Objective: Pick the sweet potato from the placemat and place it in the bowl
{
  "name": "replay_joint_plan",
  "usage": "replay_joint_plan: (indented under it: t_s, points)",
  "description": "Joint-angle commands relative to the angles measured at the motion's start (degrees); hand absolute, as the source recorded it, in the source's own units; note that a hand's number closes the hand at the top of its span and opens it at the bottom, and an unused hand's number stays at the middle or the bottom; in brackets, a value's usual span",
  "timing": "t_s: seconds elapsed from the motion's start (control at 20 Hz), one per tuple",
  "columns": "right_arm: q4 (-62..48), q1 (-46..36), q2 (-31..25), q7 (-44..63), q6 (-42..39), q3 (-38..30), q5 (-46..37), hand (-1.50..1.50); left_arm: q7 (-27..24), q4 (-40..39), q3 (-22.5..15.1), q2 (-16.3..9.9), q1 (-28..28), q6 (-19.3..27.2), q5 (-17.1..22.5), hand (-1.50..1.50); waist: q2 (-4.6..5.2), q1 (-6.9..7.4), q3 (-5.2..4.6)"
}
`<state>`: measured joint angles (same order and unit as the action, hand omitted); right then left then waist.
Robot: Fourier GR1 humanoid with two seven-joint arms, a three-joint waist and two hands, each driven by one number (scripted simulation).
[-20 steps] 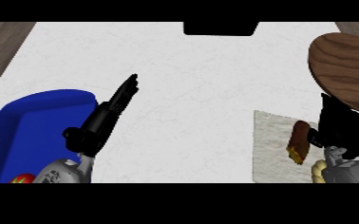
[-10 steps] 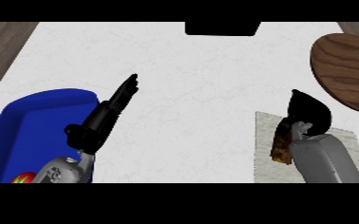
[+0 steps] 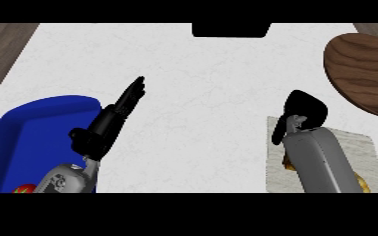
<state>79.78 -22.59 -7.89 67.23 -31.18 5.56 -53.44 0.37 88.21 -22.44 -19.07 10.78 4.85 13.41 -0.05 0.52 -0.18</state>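
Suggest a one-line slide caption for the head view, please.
Right hand over the placemat, forearm hiding most of the sweet potato; wooden bowl beyond; left hand open.

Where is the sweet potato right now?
Head view, lower right: the sweet potato lies on the placemat, mostly hidden under the right hand and forearm.

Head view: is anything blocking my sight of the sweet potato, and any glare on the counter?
Head view: the right hand and its forearm cover most of the sweet potato; only slivers show on the placemat. No glare on the white counter; lighting looks even.
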Motion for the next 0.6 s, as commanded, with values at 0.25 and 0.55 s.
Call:
replay_joint_plan:
  t_s: [0.25, 0.55]
  points:
    - [2.53, 0.79, 4.65, 12.11, -7.85, 3.12, -8.97, -1.50, 1.06, 0.74, 1.57, 0.19, -0.08, -0.55, -0.27, 0.00, -0.23, -1.09, 0.10]
    - [1.53, 1.39, 5.56, 9.76, -8.50, 3.89, -16.70, -1.50, 2.30, 0.65, 1.15, 2.04, 0.63, -0.06, -1.47, 0.00, -0.09, -0.68, 0.13]
